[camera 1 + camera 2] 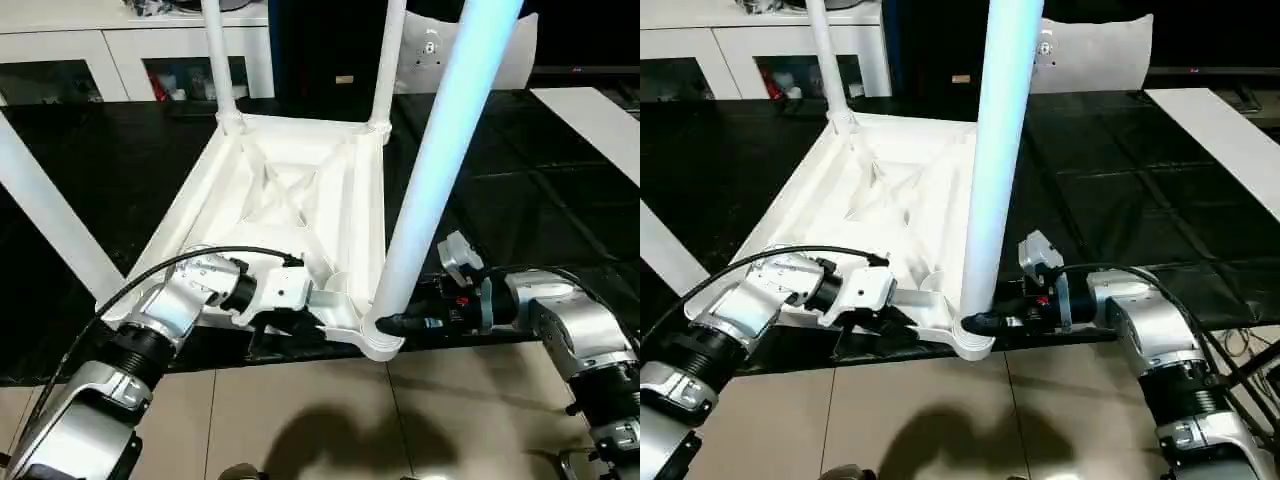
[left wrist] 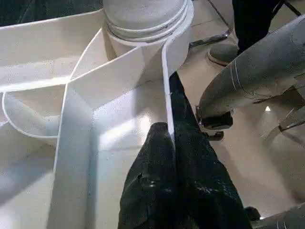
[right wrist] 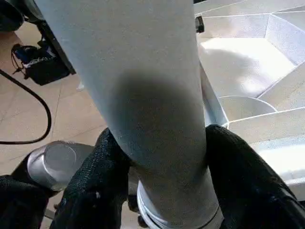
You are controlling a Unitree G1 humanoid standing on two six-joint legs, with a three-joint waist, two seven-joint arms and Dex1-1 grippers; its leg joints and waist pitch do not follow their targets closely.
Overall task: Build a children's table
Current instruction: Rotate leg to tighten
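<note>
Your left gripper (image 2: 172, 143) is clenched on the near rim of the upturned white plastic table top (image 1: 290, 190). Your right gripper (image 3: 159, 157) grasps the white tapered tube leg (image 1: 430, 170) between its fingers, just above the corner socket (image 1: 378, 340). You see no readable writing.

No legible text (labels too small)

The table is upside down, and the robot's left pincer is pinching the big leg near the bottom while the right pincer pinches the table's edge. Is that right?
Nearly, but the sides are swapped. The right wrist view shows the right pincer around the near leg by its socket. The left wrist view shows the left pincer pinching the rim of the upside-down table top.
</note>
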